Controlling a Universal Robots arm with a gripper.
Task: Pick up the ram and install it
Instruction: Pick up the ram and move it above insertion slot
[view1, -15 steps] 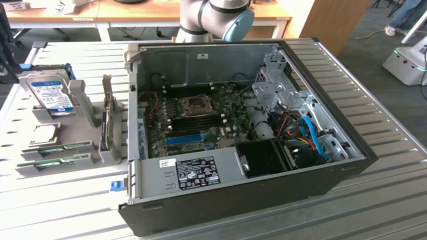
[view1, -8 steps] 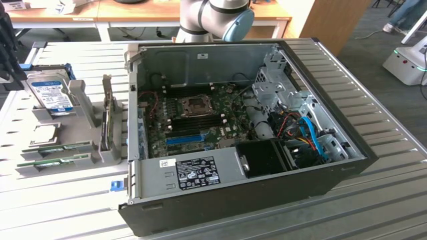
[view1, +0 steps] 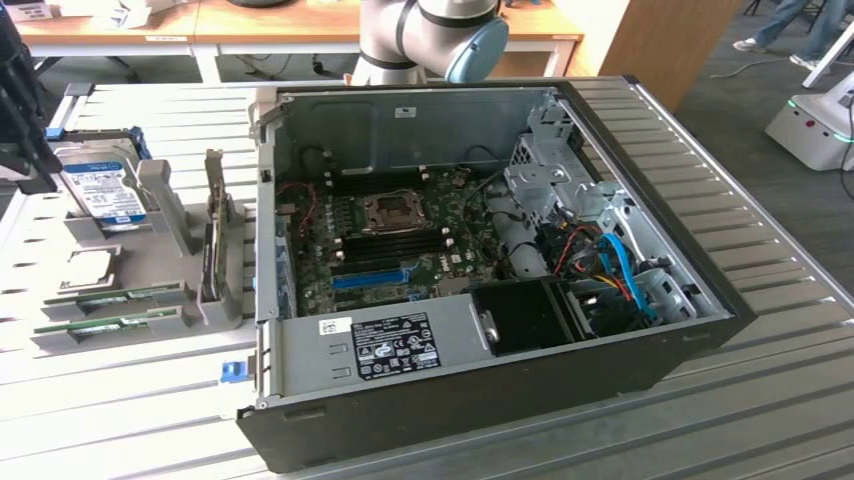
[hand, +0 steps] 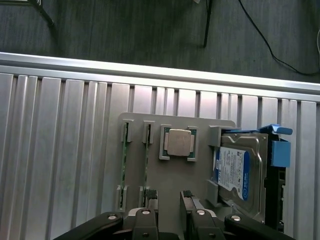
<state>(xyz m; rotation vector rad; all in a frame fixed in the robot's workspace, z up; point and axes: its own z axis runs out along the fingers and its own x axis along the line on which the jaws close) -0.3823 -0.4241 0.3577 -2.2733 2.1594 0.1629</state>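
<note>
Hanging open and empty, the gripper (hand: 169, 196) has its fingers (hand: 150, 200) spread above a grey holder (hand: 170, 175) on the ribbed tabletop (hand: 60, 150). One finger sits right by the end of the ram (hand: 146, 165), which stands on edge in a holder slot. A second ram (hand: 123, 165) stands parallel in the next slot. On the ram's other side lie a CPU (hand: 178, 142) and, beyond it, a hard drive (hand: 235, 170). In the exterior view the open case (view1: 441, 410) sits to that view's right of the holder, its motherboard (view1: 400, 230) exposed.
</note>
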